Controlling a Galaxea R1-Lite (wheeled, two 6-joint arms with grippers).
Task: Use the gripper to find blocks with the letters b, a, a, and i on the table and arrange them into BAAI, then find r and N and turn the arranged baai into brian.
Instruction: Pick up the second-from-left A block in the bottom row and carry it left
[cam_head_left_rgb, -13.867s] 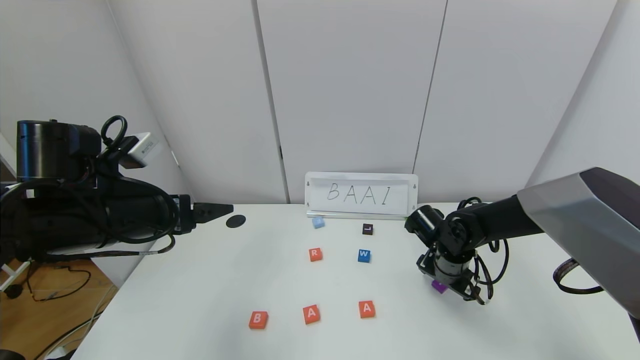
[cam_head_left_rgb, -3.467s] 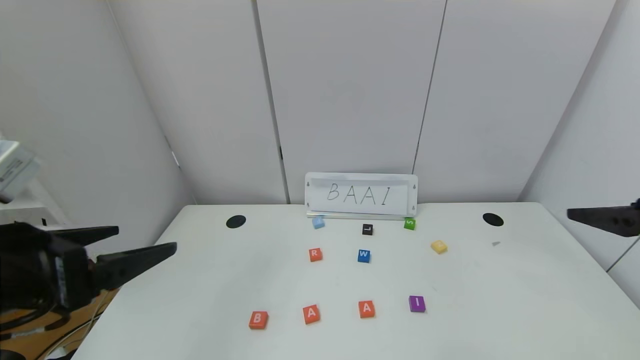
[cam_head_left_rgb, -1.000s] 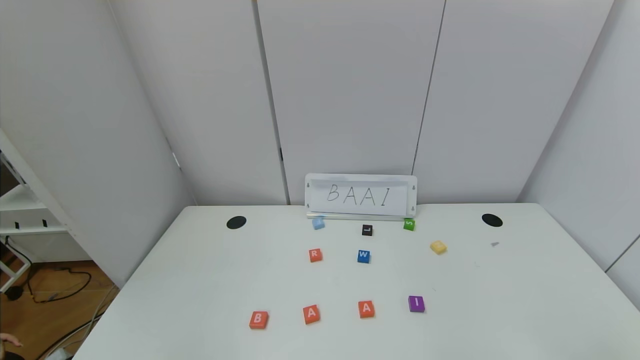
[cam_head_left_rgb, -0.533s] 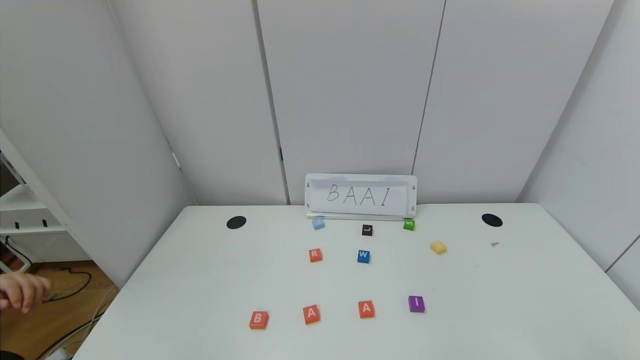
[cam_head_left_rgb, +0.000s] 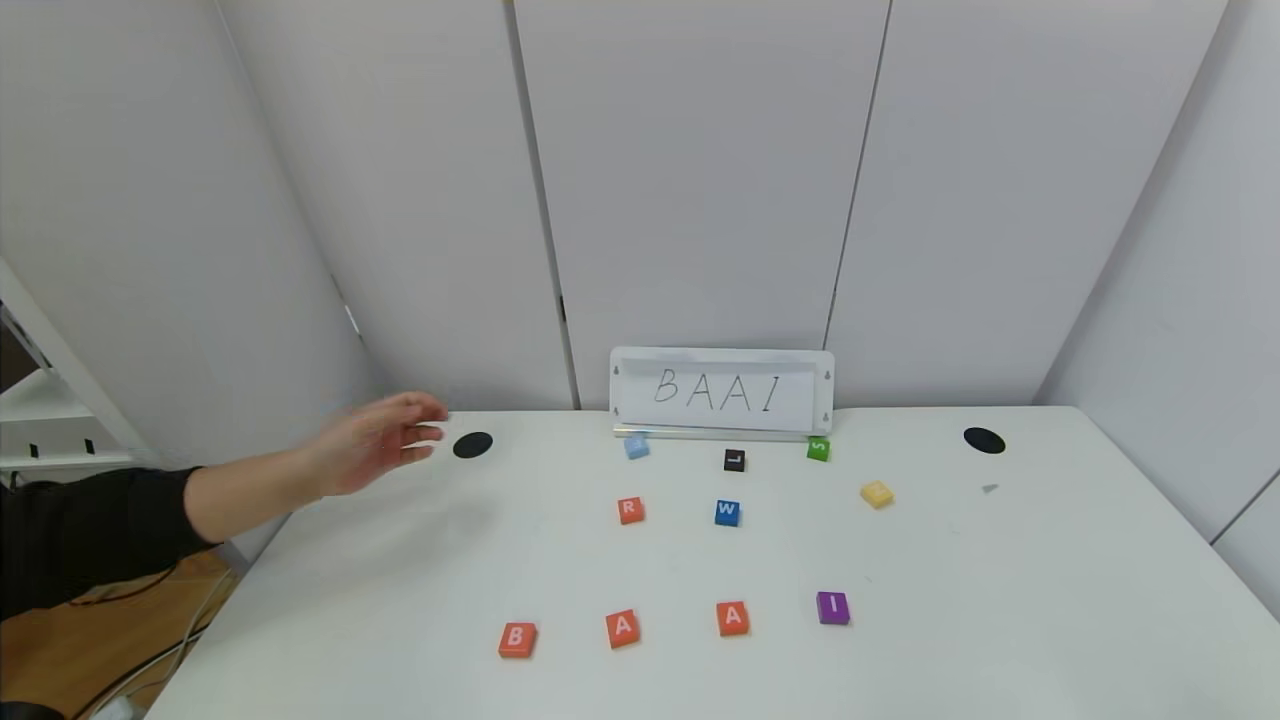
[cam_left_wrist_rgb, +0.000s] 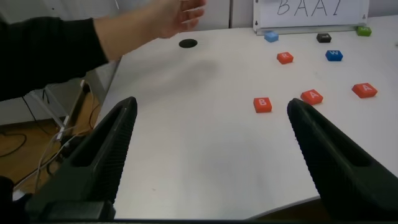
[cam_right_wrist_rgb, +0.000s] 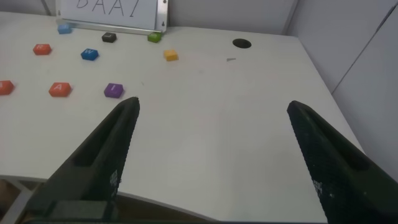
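Nearest the robot, both arms are drawn back off the near edge of the tabletop and show only in their own wrist views: the left pincer and the right pincer each stand spread wide and released, holding nothing. Just beyond them on the tabletop runs the near row of blocks, reading left to right: the orange-red B, the first orange-red A, the second orange-red A and the purple I, each apart from its neighbour and already spelling BAAI. Farther back sit r with the blue W tile beside it, and N out toward the right, its letter too faint to read. The relation that counts next: r lies straight behind the first A, on the left pincer's side, while N lies behind and to the right of the I, nearer the right pincer. Farther still are a pale blue tile with no readable letter, a black L tile and a green S tile, then a white sign handwritten "BAAI". A person's hand reaches in over the far left near a black hole.
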